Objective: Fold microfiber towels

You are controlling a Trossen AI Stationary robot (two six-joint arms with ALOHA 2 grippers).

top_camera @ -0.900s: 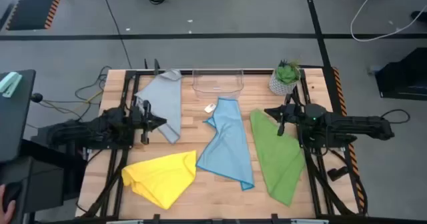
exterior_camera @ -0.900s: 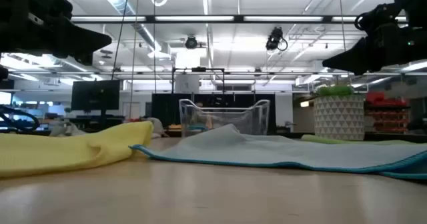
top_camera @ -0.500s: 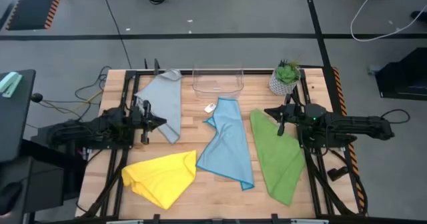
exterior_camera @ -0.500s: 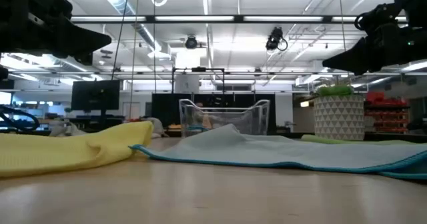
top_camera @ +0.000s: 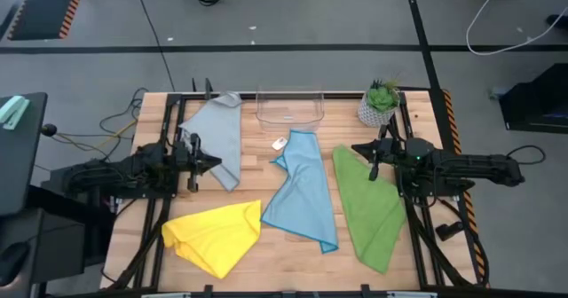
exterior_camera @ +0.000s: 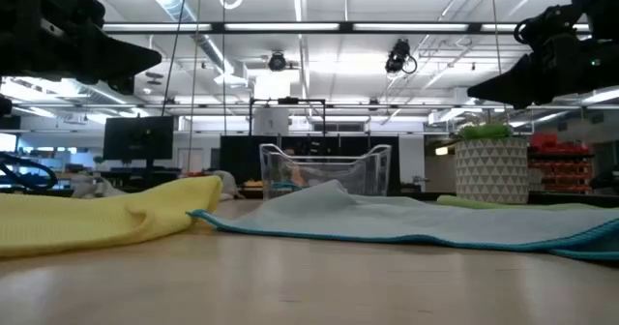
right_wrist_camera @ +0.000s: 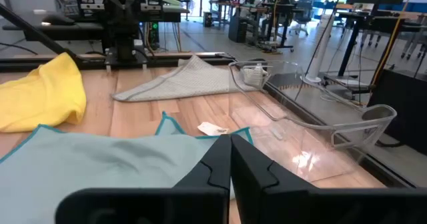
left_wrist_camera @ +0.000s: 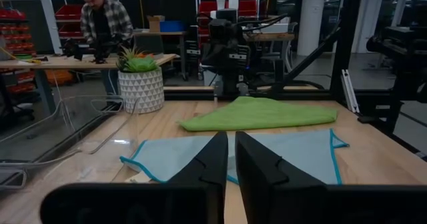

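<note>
Four microfiber towels lie loosely spread on the wooden table. The grey one (top_camera: 217,137) is at the far left and the yellow one (top_camera: 215,234) at the near left. The light blue one (top_camera: 303,192) is in the middle and the green one (top_camera: 368,205) on the right. My left gripper (top_camera: 216,163) hangs shut above the table beside the grey towel's right edge, pointing toward the table's right. My right gripper (top_camera: 358,147) hangs shut above the green towel's far end, pointing left. In the low view both the left gripper (exterior_camera: 145,59) and the right gripper (exterior_camera: 479,91) are well above the cloths.
A clear plastic bin (top_camera: 290,108) stands at the far middle edge, with a potted plant (top_camera: 380,103) in a white pot to its right. A small white tag (top_camera: 279,144) lies by the light blue towel's far corner. A person (left_wrist_camera: 103,24) stands at a bench beyond the table.
</note>
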